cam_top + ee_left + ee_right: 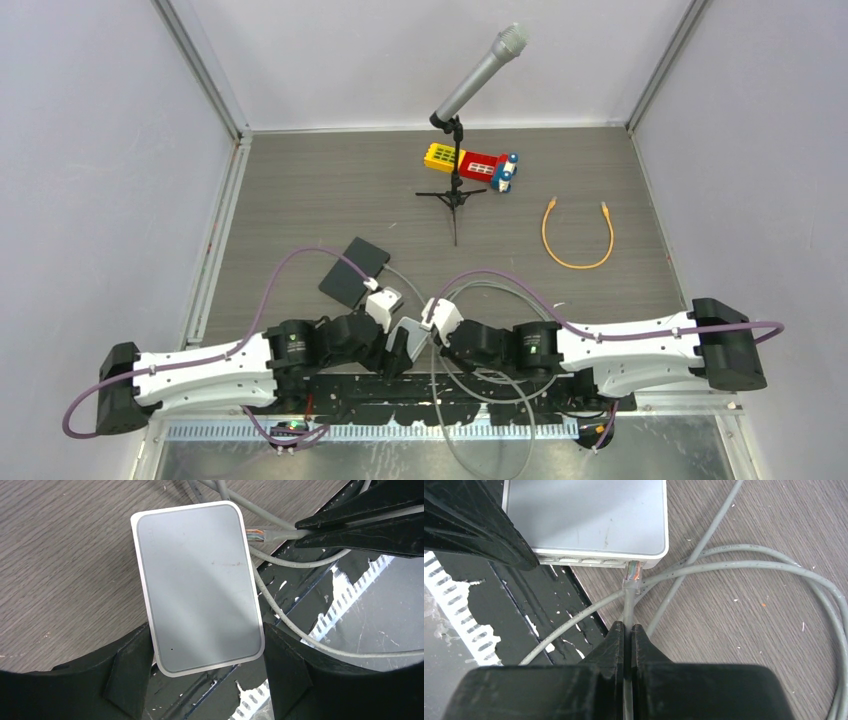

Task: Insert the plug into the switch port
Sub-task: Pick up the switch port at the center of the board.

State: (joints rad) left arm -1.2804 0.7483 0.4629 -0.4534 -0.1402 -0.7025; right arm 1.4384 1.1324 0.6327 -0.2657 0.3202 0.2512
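Flat pale-grey switch (200, 585), rounded corners, white rim, sits mid near edge of the table (300, 200), clamped across its width by the left gripper (210, 675). Right gripper (628, 630) fingers pressed onto the grey cable (628, 605) just behind the clear plug (633, 572), whose tip is at the switch's end port.

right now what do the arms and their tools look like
Both arms are alike: the left arm and right arm have white shells between chunky black joints, and a purple cable loops along each. The left tool and right tool have matte black wedge-shaped fingers.
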